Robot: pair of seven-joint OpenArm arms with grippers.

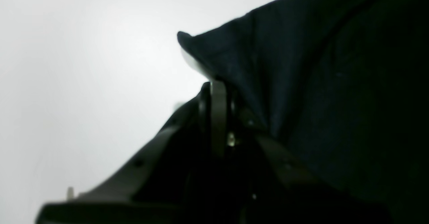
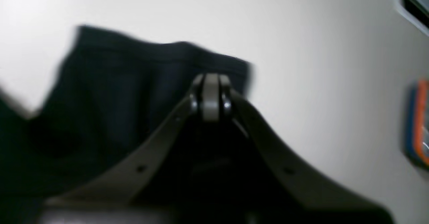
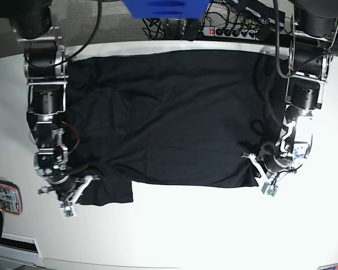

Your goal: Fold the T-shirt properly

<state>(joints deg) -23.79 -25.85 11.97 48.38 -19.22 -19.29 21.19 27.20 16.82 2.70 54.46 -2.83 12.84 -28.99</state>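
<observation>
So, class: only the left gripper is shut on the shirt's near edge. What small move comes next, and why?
Probably bring the right gripper back to the near edge to grasp it: only the left gripper pinches the T-shirt, which lies spread flat and unfolded.

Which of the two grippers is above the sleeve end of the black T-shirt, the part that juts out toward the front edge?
The right gripper, on the base view's left, is empty above the plain black T-shirt at its jutting sleeve flap; the left gripper grips the straight edge's corner.

White table [image 3: 174, 236], black T-shirt [image 3: 169, 118] spread flat on it, orange-edged device [image 3: 3, 196] at its edge
</observation>
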